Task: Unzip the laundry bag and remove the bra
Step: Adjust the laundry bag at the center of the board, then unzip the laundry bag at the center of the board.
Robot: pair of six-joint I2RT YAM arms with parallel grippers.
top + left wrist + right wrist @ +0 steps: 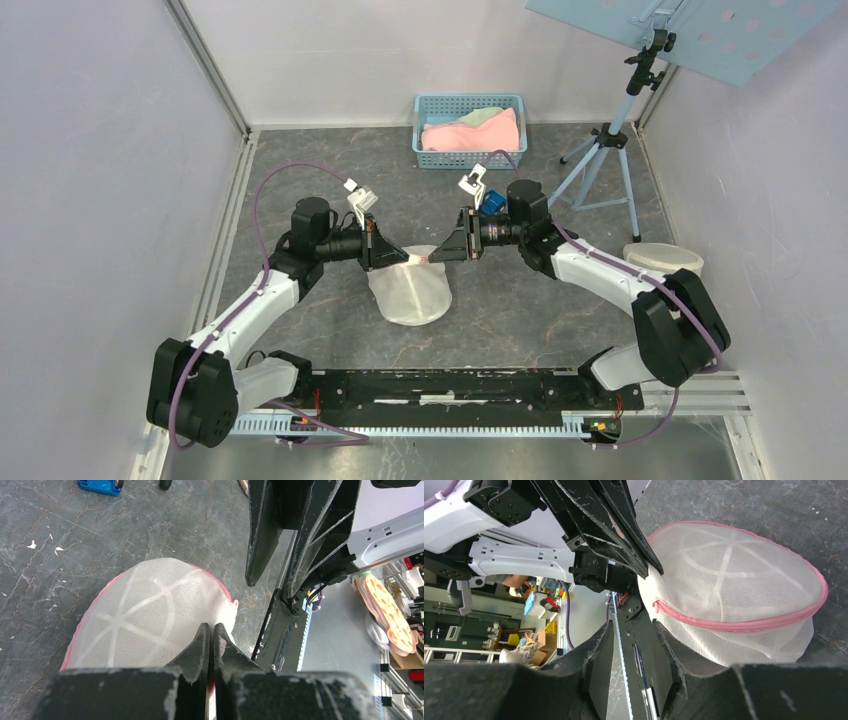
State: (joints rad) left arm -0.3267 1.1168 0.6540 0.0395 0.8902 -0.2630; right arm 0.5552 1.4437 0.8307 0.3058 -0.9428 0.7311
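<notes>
The laundry bag point(410, 292) is a white mesh dome with a pink zipper point(734, 625) round its rim, hanging from my left gripper over mid-table. My left gripper point(211, 630) is shut on the bag's point(145, 620) edge, with a sliver of pink and white fabric pinched between its fingers. My right gripper point(634, 630) faces it from the other side, open, with only the table frame showing between its fingers. The bag point(734, 575) lies just beside its right finger point(669, 650). Both grippers nearly meet tip to tip above the bag's far rim point(420, 258). The zipper looks closed and the bra is hidden.
A blue basket point(470, 105) holding pink and green cloth stands at the back. A tripod point(605, 165) stands at the back right, and a white round container point(662, 258) sits by the right arm. The metal base rail point(450, 385) runs along the near edge.
</notes>
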